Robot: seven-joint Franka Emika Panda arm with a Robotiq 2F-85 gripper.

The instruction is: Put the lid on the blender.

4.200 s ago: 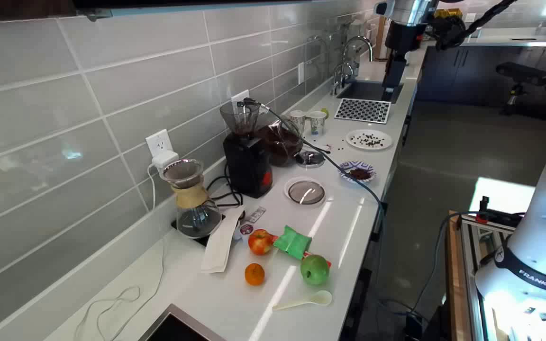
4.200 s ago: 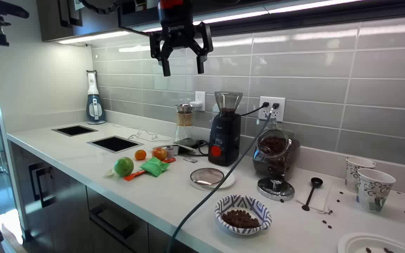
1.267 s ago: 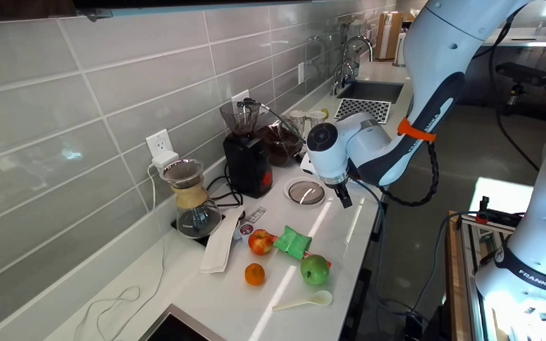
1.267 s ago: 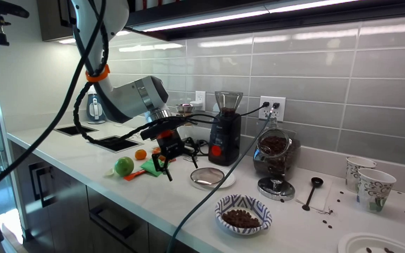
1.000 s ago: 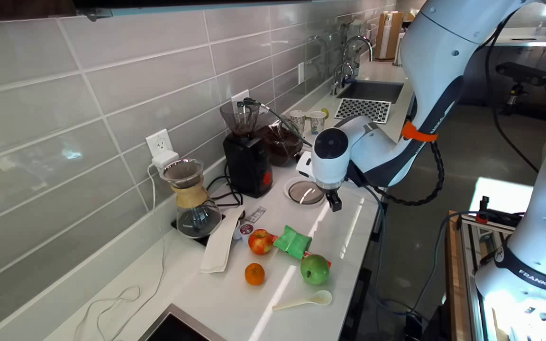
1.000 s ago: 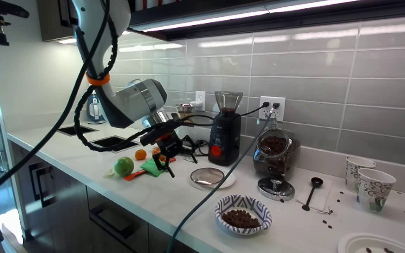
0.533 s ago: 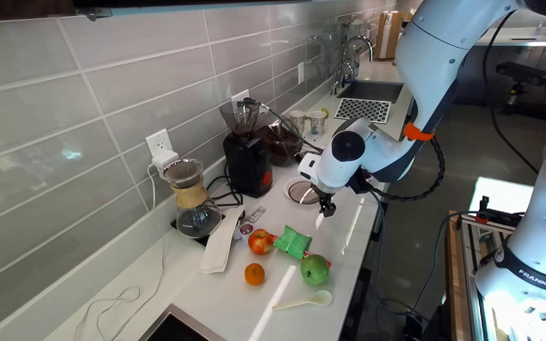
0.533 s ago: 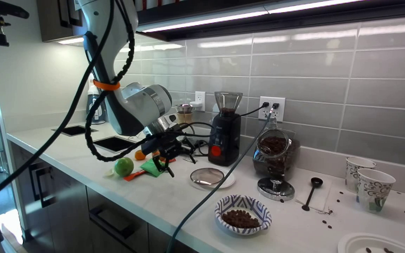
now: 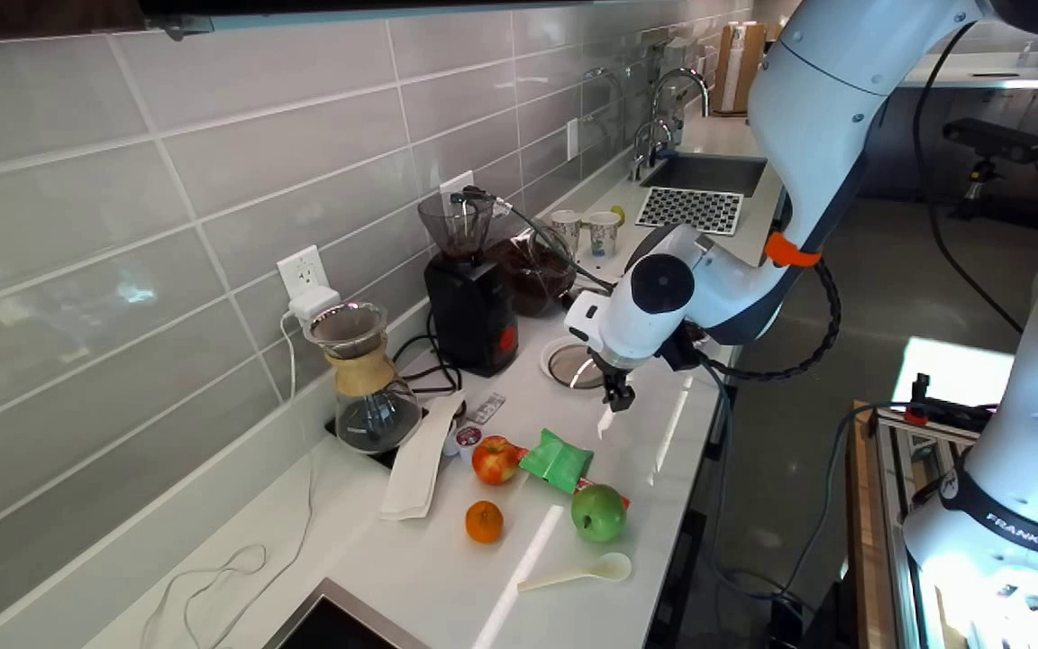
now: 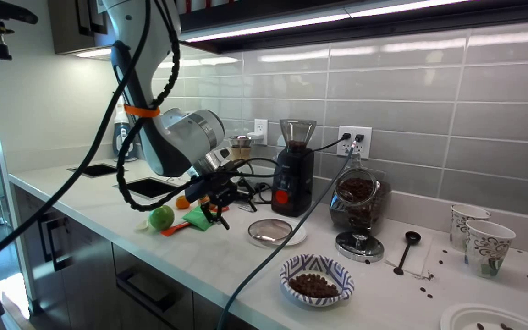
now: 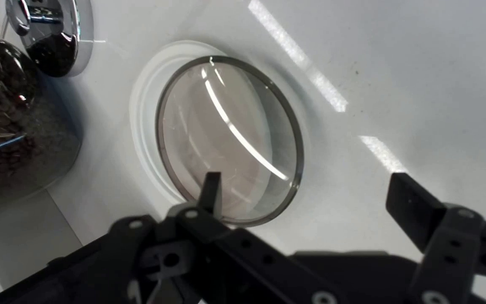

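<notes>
the counter [image 10: 218, 261] spreads below the gripper [image 11: 308, 185], and the arm [image 9: 798, 162] bends down to it from above. here lies the change: over the last few seconds the arm has come down from high over the counter, and within the last second its wrist has tipped; in the latest half second it has barely moved.

the blender [image 10: 293, 183], black with a clear jar [image 10: 297, 133] on top, stands well apart from the gripper, on the side away from the arm's base. no lid shows on that jar. a bean jar [image 10: 365, 201] sits farther off from the gripper than the blender does.

the gripper itself is spread wide and grips nothing. just beside it is a white plate [image 11: 144, 114], and on that the lid [image 11: 231, 143], off-centre, reaching past the plate's rim on the side away from the bean jar. neither has shifted.

of the fingers [image 11: 211, 190], one crosses in front of the lid's edge in the wrist view; the other hangs over the counter. whether a tip touches the lid i cannot tell.

so the task is likely at the approach, the grasp still to be made. the gripper probably must shift until the lid's edge falls between the fingers; a low, thin-looking edge could slip.
</notes>
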